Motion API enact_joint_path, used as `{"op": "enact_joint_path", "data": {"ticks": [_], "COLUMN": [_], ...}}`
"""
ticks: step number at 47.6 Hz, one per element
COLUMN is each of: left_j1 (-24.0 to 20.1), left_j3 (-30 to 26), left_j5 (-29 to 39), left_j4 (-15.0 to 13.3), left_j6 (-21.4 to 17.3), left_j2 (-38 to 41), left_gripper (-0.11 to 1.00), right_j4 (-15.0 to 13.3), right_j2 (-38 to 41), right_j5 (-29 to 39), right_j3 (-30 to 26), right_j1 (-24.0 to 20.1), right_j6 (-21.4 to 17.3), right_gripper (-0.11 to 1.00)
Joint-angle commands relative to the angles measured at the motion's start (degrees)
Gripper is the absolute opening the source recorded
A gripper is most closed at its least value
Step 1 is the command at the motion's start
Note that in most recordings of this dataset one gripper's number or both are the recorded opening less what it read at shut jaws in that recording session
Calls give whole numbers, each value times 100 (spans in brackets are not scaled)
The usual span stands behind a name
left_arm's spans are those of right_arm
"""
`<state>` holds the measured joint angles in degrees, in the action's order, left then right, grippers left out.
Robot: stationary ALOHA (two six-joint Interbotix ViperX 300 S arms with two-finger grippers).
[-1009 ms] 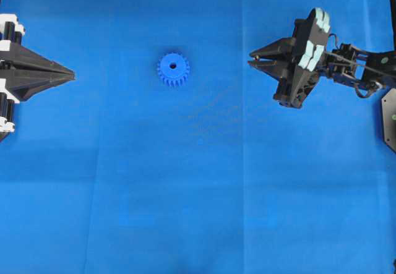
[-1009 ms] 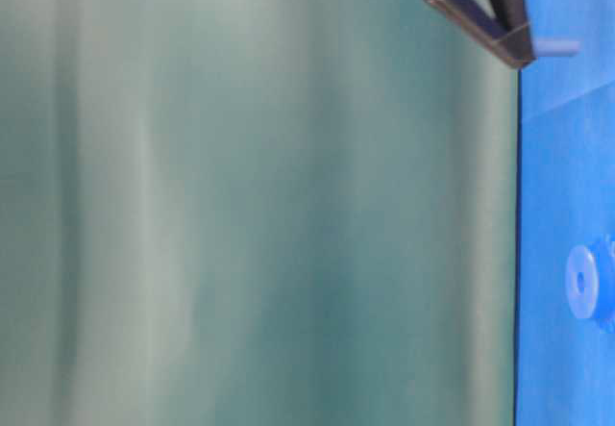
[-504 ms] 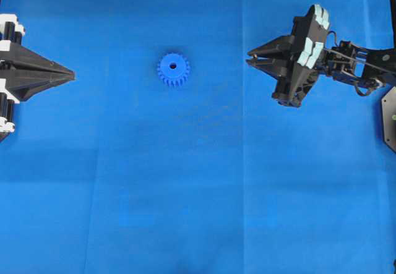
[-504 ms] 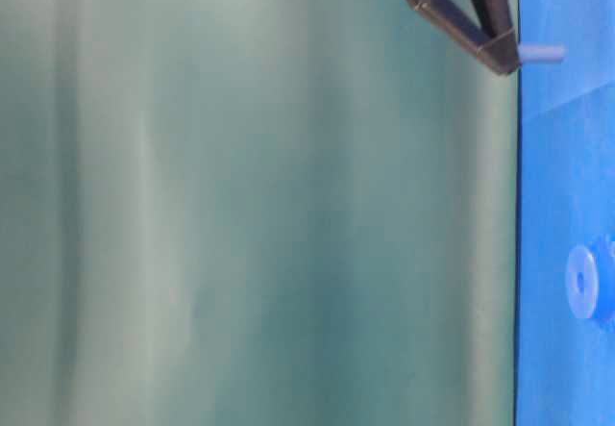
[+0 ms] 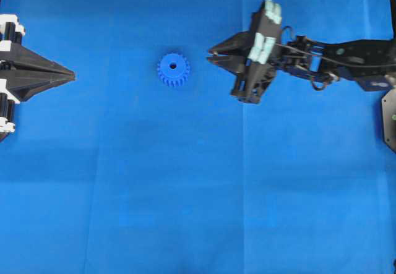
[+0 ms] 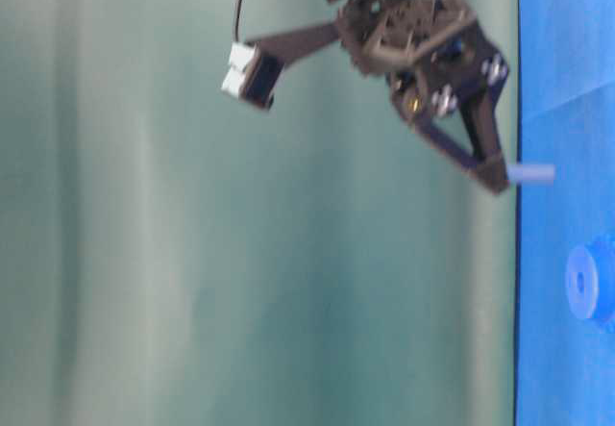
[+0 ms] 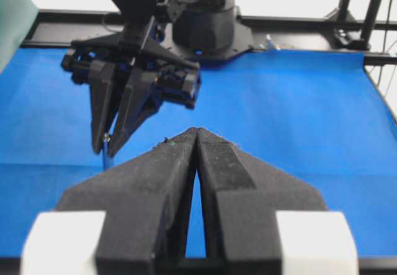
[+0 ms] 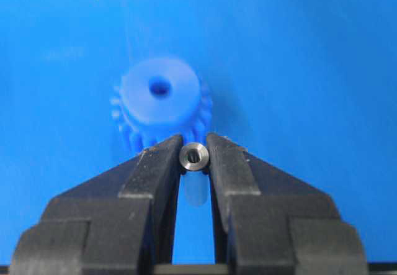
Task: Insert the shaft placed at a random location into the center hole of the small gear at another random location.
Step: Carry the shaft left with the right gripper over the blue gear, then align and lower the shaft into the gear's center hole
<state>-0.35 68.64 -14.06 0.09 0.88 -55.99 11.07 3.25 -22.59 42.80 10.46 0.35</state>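
The small gear (image 5: 173, 70) lies flat on the blue mat, its center hole (image 5: 173, 66) facing up. My right gripper (image 5: 210, 57) hovers to the right of it, shut on the shaft (image 8: 194, 156), a tiny light-blue pin held at the fingertips. In the right wrist view the gear (image 8: 161, 98) and its hole (image 8: 160, 87) sit just beyond the pin. From table level the shaft (image 6: 531, 173) points toward the mat, off to one side of the gear (image 6: 582, 280). My left gripper (image 5: 73, 74) rests at the left edge, shut and empty.
The blue mat (image 5: 198, 193) covers the whole table. The right arm (image 5: 334, 57) stretches in from the right edge. A green backdrop (image 6: 240, 253) stands behind the table. A black frame and the arm's base (image 7: 205, 27) line the far side.
The right arm has swung left toward the gear, carrying the shaft with it. Gear and left gripper have not moved.
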Motion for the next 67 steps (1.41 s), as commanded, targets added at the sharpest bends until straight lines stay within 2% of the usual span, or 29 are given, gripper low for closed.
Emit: {"op": "enact_joint_path", "data": {"ticks": [1, 12, 24, 67], "left_j1": [-9, -9, -9, -9], "left_j3": [-62, -62, -62, -62], "left_j5": [-18, -26, -18, 26], "left_j4": [9, 0, 9, 9], "left_j6": [9, 9, 18, 149], "left_j2": [26, 26, 26, 26], "left_gripper": [0, 0, 0, 0], "right_j4": [-18, -123, -123, -105], "right_j2": [70, 492, 756, 1222], "right_j5": [62, 264, 299, 97], "right_j3": [-404, -1063, -1441, -1415], "right_j1": [-53, -105, -114, -44], "right_j6": [9, 26, 26, 35], "right_gripper": [3, 3, 3, 3]}}
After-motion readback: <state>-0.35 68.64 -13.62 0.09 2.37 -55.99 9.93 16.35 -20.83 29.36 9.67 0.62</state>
